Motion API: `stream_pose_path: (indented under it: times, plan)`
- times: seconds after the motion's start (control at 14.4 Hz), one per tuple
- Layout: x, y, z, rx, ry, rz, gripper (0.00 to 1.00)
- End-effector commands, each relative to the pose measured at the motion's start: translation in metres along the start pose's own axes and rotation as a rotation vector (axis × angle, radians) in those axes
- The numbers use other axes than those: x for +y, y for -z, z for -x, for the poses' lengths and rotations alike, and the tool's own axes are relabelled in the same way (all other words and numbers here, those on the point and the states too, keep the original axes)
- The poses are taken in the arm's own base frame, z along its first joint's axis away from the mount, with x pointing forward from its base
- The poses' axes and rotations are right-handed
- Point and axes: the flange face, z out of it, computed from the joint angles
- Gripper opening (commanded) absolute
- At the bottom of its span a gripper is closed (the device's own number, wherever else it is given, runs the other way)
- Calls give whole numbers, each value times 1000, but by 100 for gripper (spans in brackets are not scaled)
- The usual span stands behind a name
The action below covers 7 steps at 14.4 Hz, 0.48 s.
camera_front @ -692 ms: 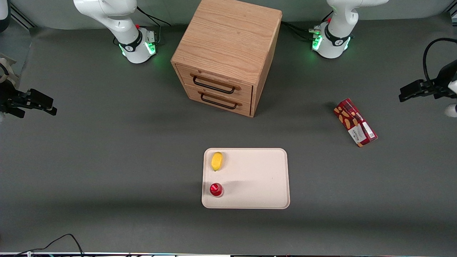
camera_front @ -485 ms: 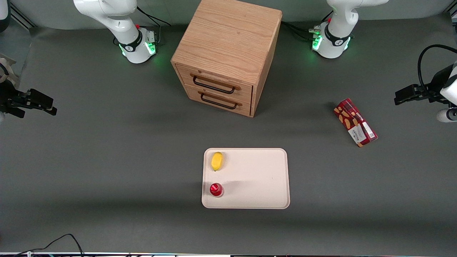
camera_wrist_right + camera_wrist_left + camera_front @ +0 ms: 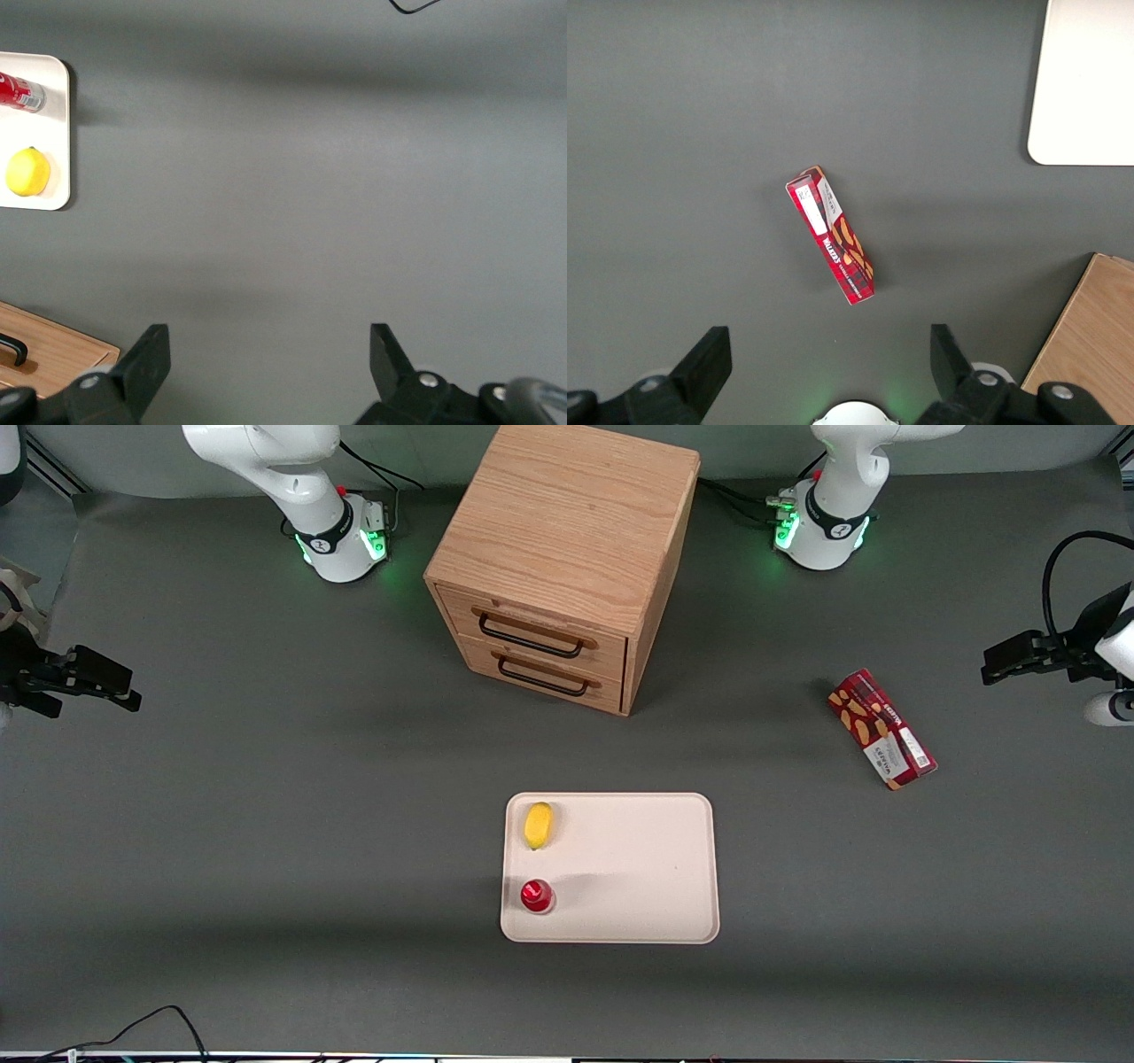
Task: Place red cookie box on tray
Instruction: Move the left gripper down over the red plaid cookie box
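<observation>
The gripper [image 3: 997,664] hangs at the working arm's edge of the table, fingers [image 3: 709,359] spread wide and holding nothing. It should turn to straddle the red cookie box [image 3: 881,729] across its narrow width before descending. That box stands on its long narrow side, seemingly angled, well apart from the tray [image 3: 647,868] near the table's front-camera edge.

Light oak wooden cabinet [image 3: 567,558] with 2 drawers and 2 dark loop handles, standing on dark grey table mat [image 3: 266,797], small yellow lemon [image 3: 538,825] farther from front camera than small red round-topped object [image 3: 536,895], black cable [image 3: 142,1027] at table edge nearest front camera
</observation>
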Motion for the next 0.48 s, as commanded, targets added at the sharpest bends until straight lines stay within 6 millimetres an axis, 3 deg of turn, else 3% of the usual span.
stream_pose_path:
  times: [0.0, 0.42]
  plan:
    - [-18, -35, -7, -59, 15, -7, 100]
    - [-23, -170, -5, -110, 191, 4, 100]
